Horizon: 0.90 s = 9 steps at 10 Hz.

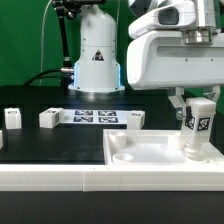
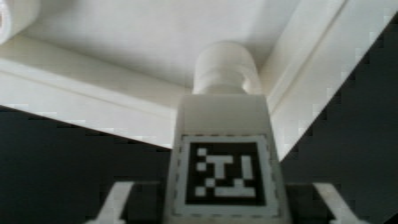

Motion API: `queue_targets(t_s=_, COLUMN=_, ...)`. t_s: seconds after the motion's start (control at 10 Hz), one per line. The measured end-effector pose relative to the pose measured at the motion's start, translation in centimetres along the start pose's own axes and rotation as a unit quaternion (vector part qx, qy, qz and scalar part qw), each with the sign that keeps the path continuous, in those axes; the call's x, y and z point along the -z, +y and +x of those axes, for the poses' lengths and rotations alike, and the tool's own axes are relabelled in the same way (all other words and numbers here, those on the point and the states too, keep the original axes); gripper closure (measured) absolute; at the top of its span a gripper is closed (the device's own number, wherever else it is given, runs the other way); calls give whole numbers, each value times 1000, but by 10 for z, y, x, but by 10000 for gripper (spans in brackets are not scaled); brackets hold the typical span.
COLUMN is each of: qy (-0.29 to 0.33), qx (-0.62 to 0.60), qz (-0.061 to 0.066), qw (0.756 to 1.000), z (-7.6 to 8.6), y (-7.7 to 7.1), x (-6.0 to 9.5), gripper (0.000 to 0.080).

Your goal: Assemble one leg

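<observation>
My gripper (image 1: pixel 197 106) hangs over the exterior view's right and is shut on the leg (image 1: pixel 197 124), a small white post with a black-and-white tag facing the camera. The leg stands upright, its lower end down on the large white panel (image 1: pixel 140 152) near the panel's right-hand corner. In the wrist view the tagged leg (image 2: pixel 221 160) runs out between the two fingers (image 2: pixel 125 203). Its round end (image 2: pixel 226 68) points into the panel's raised corner (image 2: pixel 107 80). Whether that end sits inside a socket is hidden.
Four more white legs lie on the black table behind the panel, three on the left (image 1: pixel 12 118) (image 1: pixel 48 118) and one near the middle (image 1: pixel 135 119). The marker board (image 1: pixel 95 117) lies between them. The robot's white base (image 1: pixel 97 55) stands at the back.
</observation>
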<state>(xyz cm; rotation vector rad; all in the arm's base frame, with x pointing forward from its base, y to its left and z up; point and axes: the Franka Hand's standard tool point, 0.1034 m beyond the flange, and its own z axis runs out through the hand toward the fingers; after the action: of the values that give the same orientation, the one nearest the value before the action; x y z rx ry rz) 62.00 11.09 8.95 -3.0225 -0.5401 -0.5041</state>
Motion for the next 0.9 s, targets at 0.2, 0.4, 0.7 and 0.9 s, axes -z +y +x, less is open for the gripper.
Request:
queue_targets(t_s=0.2, qy=5, qx=2, qz=0, qw=1000, z=2, y=-3, x=-2, gripper=506)
queue_targets(t_s=0.4, qy=5, qx=6, qz=3, qw=1000, z=-3, y=-10, x=-10, gripper=506)
queue_targets(t_s=0.7, qy=11, qx=7, qz=3, qw=1000, z=-7, y=-12, x=-15, gripper=506)
queue_targets(t_s=0.9, qy=19, qx=7, qz=2, qw=1000, z=-6, y=-12, x=-15, gripper=506)
